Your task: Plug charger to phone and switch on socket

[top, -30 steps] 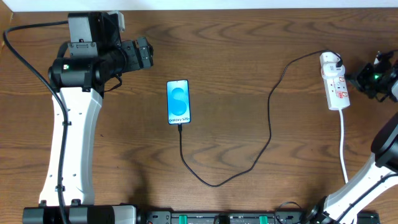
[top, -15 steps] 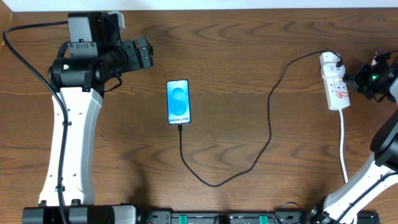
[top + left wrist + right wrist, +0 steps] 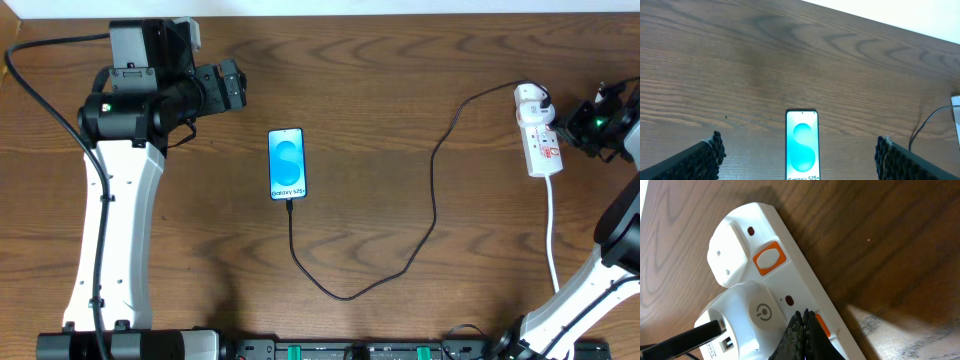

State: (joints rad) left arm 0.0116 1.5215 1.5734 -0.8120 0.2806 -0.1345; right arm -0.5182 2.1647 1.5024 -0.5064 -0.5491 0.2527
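My right tool (image 3: 801,329) has its fingers pinched fully together with nothing between them. The tips are down on the socket (image 3: 790,275), right beside the nearer orange switch (image 3: 823,328), which they partly hide; I cannot tell if that switch is pressed. The second orange switch (image 3: 769,257) is in plain sight further along the strip. My left tool (image 3: 234,85) hangs near the far left corner of the bench (image 3: 400,60), spread wide and holding nothing. Its fingers (image 3: 710,155) sit at either side of the left wrist view. The phone (image 3: 287,163) lies flat, screen up and lit blue, left of the bench middle and well apart from both tools. The charger (image 3: 435,200) meets the phone's near end at the connector tip (image 3: 289,203). From there it loops toward the near edge and climbs back up to a white adapter (image 3: 752,315) seated on the strip's far end. The socket lies by the right edge, toward the far right corner, and its white cord (image 3: 552,230) trails toward the near edge.
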